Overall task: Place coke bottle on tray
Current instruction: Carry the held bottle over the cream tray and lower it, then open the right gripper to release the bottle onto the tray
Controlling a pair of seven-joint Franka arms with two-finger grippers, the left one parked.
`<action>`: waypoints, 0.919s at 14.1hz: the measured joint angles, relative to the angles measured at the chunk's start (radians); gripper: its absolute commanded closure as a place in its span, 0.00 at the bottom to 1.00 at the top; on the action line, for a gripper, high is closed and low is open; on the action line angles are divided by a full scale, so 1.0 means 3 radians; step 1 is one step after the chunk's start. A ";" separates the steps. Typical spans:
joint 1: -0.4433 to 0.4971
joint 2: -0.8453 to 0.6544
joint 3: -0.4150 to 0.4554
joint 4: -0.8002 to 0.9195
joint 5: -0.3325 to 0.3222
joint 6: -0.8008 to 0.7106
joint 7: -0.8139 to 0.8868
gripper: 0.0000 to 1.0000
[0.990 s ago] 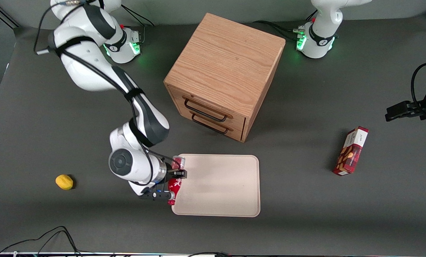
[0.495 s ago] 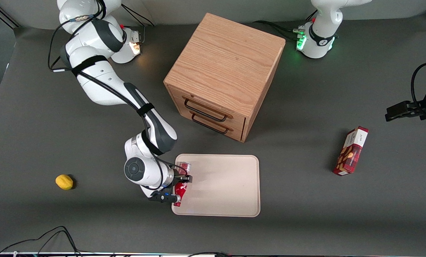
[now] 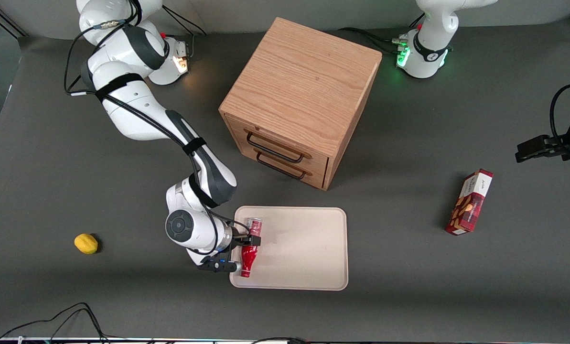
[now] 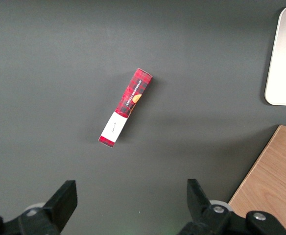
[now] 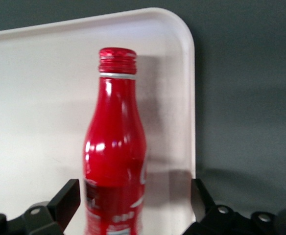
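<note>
The red coke bottle is on the beige tray, close to the tray's end toward the working arm. It looks to be lying down, with its red cap pointing toward the front camera. My right gripper is over that end of the tray and is open. In the right wrist view the bottle is between the two black fingers, with a gap on each side, and the gripper does not grip it. The tray's rounded corner shows past the cap.
A wooden two-drawer cabinet stands farther from the front camera than the tray. A red snack box lies toward the parked arm's end; it also shows in the left wrist view. A yellow lemon lies toward the working arm's end.
My gripper lowered the bottle onto the tray. Its fingers have opened and the bottle now sits free between them.
</note>
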 measured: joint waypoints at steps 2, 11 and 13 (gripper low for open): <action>0.0004 0.0000 0.0003 -0.0003 -0.0044 0.0000 0.0000 0.00; -0.0038 -0.0384 0.0002 0.0125 -0.0097 -0.0202 0.0000 0.00; -0.0093 -0.0745 -0.0001 0.0147 -0.0104 -0.0612 -0.0001 0.00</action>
